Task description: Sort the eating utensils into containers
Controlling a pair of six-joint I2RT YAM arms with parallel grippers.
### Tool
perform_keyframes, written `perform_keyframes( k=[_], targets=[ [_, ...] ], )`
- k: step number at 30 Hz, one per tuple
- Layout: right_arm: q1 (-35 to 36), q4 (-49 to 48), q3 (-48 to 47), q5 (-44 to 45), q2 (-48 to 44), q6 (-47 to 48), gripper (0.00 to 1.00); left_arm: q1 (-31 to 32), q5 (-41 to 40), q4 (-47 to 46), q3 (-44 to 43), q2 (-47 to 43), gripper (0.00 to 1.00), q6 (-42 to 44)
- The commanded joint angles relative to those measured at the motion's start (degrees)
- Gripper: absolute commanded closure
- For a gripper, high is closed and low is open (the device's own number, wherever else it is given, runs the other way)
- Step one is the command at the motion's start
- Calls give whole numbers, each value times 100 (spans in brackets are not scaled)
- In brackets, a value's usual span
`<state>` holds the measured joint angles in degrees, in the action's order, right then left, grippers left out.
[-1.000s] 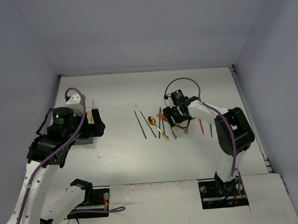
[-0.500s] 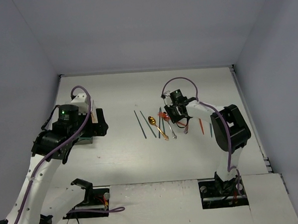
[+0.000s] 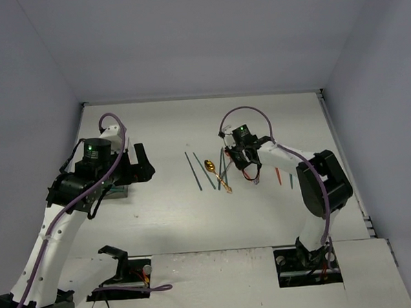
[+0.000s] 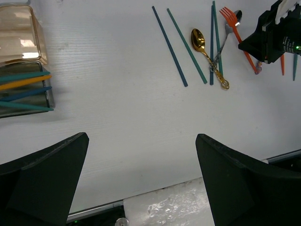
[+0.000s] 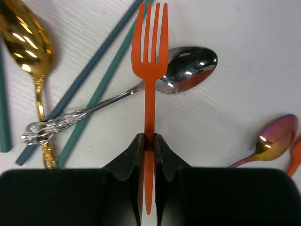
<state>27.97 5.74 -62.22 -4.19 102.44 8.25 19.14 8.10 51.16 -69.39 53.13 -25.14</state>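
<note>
Right gripper (image 5: 149, 141): mine, clamped on the handle of the orange fork (image 5: 149, 70), one finger (image 5: 127, 160) pressed to each side, about midway along the handle
Orange fork: tines point away from my wrist; its neck crosses the edge of the silver spoon (image 5: 188, 75) bowl; I cannot tell whether it is off the table (image 4: 117, 117)
Silver spoon: bowl just right of the fork, ornate handle running left under it and over the chopstick pair (image 5: 98, 56)
Chopstick pair: one dark blue, one teal, side by side, slanting beneath the fork tines
Gold spoon (image 5: 23, 42): left of the pair, its handle end meeting the silver spoon's handle end
Pink-purple spoon (image 5: 277, 136): right of my fingers, apart from the fork
Loose chopsticks (image 4: 186, 46): two more, blue and teal, left of the gold spoon
Left gripper (image 4: 141, 188): mine, fingers spread wide with nothing between them, above bare table
Container (image 4: 26, 33): at the far left in my left wrist view, well apart from the pile; one compartment holds teal, orange and blue sticks (image 4: 23, 82) lying lengthwise
</note>
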Motion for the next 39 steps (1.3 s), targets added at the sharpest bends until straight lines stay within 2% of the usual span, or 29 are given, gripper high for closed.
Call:
perform_keyframes(
  k=[1,6,12,23,34,39],
  targets=[
    [300,-29,-264,-20,-1140,-166,100,35,645,-501,-218,39,3,-696],
    [870,-36,-589,-340,-1597,-717,100,223,919,-1464,73,14,3,-1350],
    [1192,-56,-1210,-998,-1814,-1978,100,1308,157,-2285,245,150,3,-1628],
    [1485,-47,-1687,-798,-1975,-3992,100,2985,-1189,-3231,586,759,9,-2066],
    [1664,-56,-1463,-654,-2331,-4582,100,3096,-1800,-3509,572,1195,25,-2368],
    [1701,-56,-1343,-642,-2469,-4643,100,3096,-1926,-3586,658,1188,41,-2589]
  ],
)
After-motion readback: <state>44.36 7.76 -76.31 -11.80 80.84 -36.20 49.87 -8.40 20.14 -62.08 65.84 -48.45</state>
